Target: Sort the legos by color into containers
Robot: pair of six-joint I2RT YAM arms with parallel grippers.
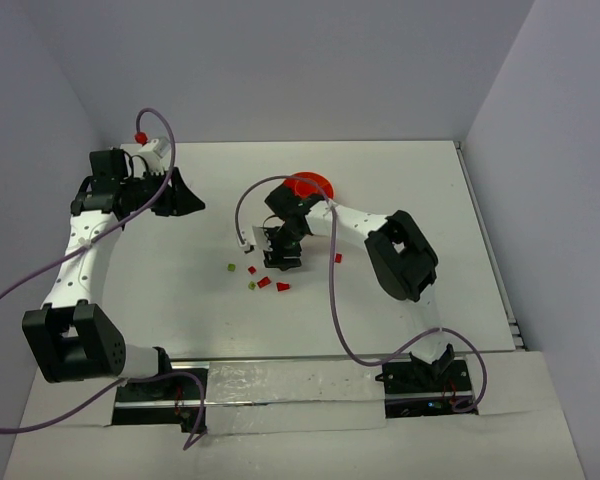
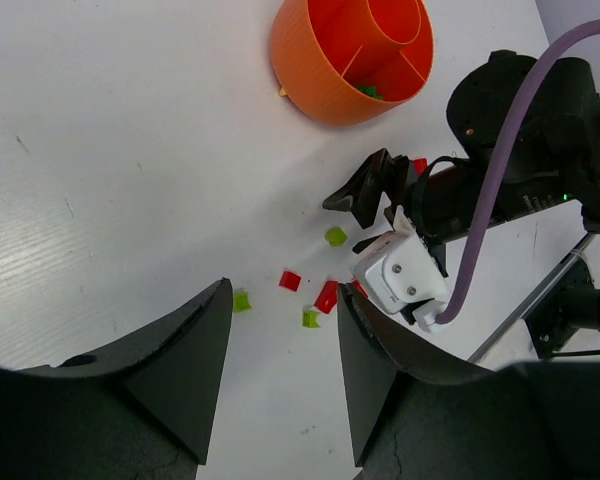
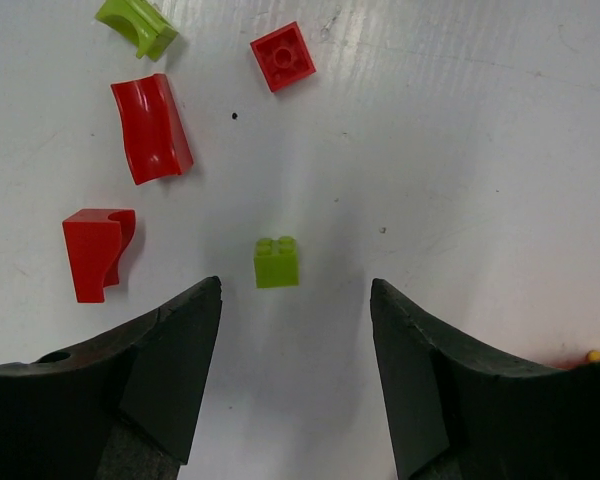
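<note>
Right wrist view: the right gripper (image 3: 295, 292) hangs over the table (image 3: 460, 150), jaws apart and empty. A green brick (image 3: 277, 262) lies just past its tips. Left of the brick are two red pieces (image 3: 152, 127) and a green arch (image 3: 137, 25); straight beyond the brick is a third red piece. Left wrist view: the left gripper (image 2: 282, 298) is likewise spread, holding nothing, back from the scatter. Farthest off stands the bowl (image 2: 320, 85), with what looks like green bits (image 2: 368, 92) in one compartment.

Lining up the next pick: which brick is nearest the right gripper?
The lime-green two-stud brick, just ahead of the right gripper; the red pieces lie farther off.
</note>
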